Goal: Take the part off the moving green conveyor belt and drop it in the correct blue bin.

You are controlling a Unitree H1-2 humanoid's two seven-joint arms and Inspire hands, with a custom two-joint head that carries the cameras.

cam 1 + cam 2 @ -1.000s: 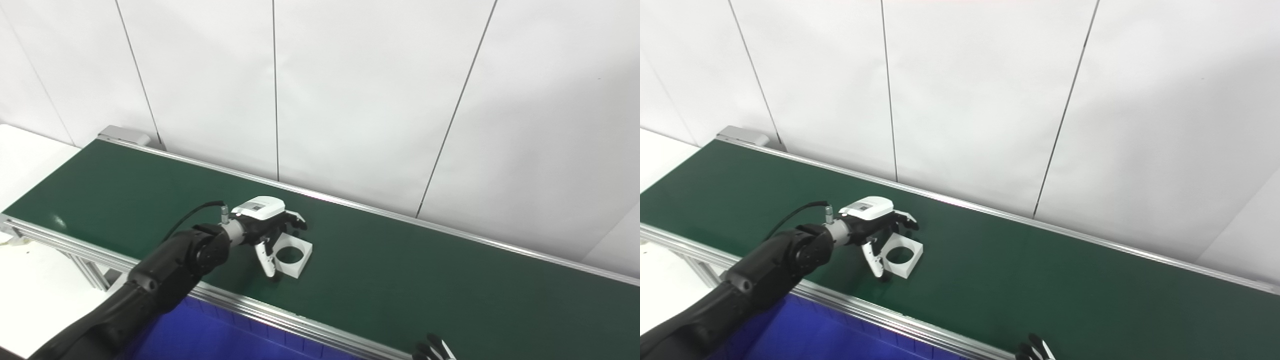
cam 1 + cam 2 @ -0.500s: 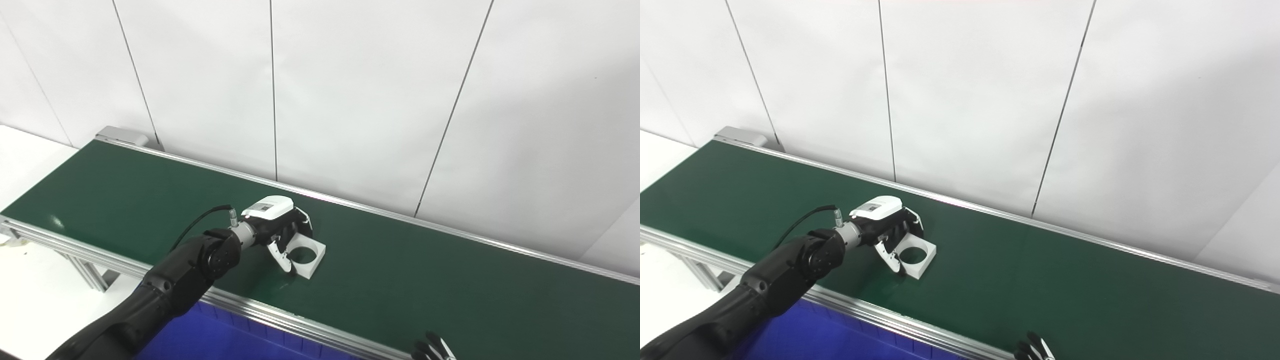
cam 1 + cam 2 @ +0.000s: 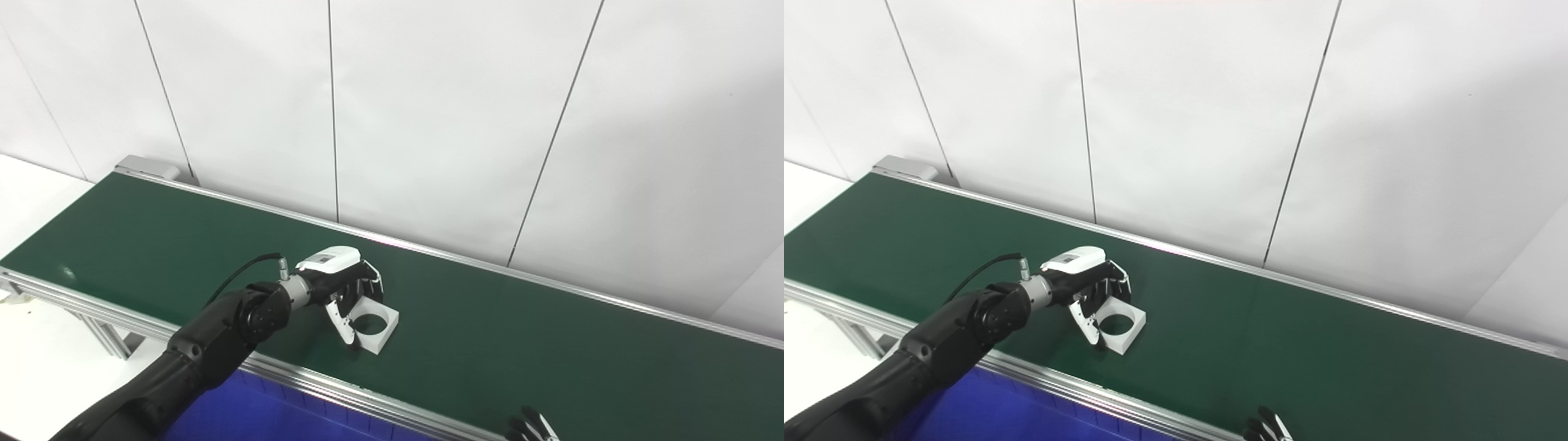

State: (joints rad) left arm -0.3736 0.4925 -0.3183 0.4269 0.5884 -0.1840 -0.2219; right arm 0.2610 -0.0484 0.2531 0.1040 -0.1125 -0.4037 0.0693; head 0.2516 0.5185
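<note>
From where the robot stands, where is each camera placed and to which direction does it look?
Left eye view: on the head, looking down across the green conveyor belt toward the white wall; the left hand reaches the white square part, and only fingertips of the right hand show.
Right eye view: beside it, facing the same way; the scene sits further left.
Shared: belt, part, blue bin, both hands.

I count one green conveyor belt (image 3: pixel 551 349) carrying one white part (image 3: pixel 375 323), a square block with a round hole. One blue bin (image 3: pixel 257 416) shows below the belt's near rail. Two hands are in view: the left hand (image 3: pixel 346 291) and the right hand (image 3: pixel 531 427), of which only the fingertips show.
</note>
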